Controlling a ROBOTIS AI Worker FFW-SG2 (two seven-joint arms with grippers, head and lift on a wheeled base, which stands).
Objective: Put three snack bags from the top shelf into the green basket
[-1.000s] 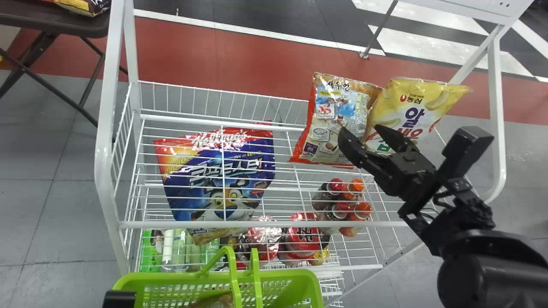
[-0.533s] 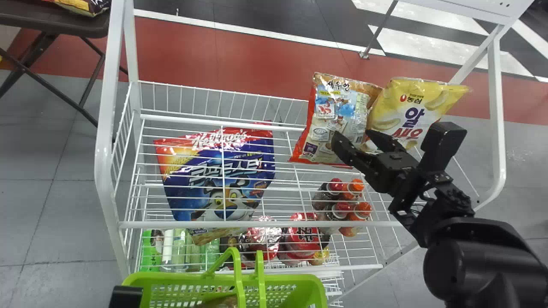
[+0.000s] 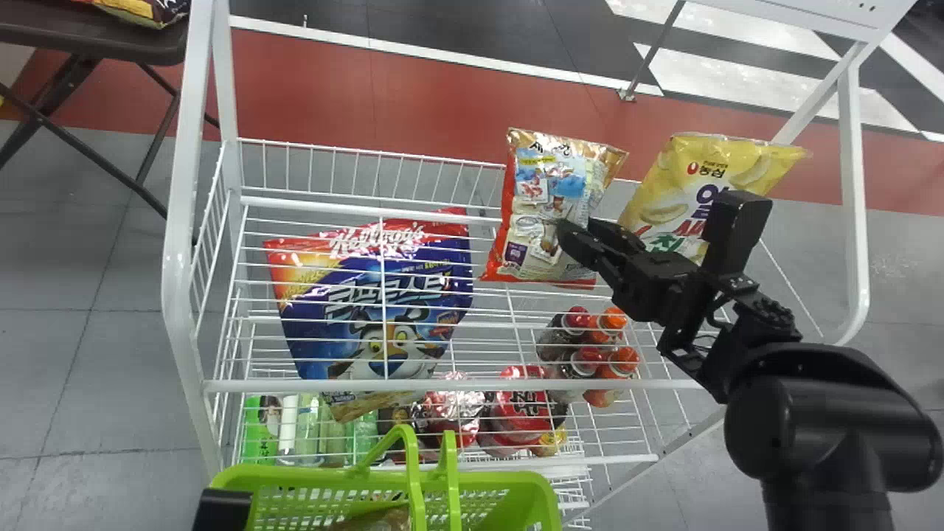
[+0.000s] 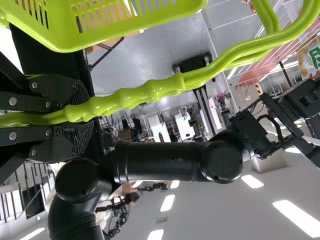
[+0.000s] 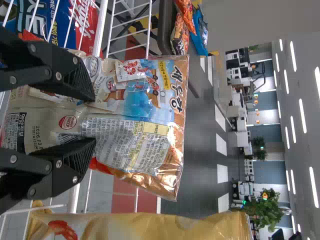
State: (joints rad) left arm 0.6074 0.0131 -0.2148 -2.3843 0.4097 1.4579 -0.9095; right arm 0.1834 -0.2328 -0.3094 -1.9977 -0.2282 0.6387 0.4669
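The head view crops the lime-green plastic basket (image 3: 512,479), and the right wrist view the glossy yellow snack bag (image 5: 150,226).

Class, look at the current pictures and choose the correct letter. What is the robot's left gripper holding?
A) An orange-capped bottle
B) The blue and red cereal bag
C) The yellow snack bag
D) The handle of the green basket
D: in the left wrist view, the fingers of the left gripper are closed on the ridged handle of the green basket.
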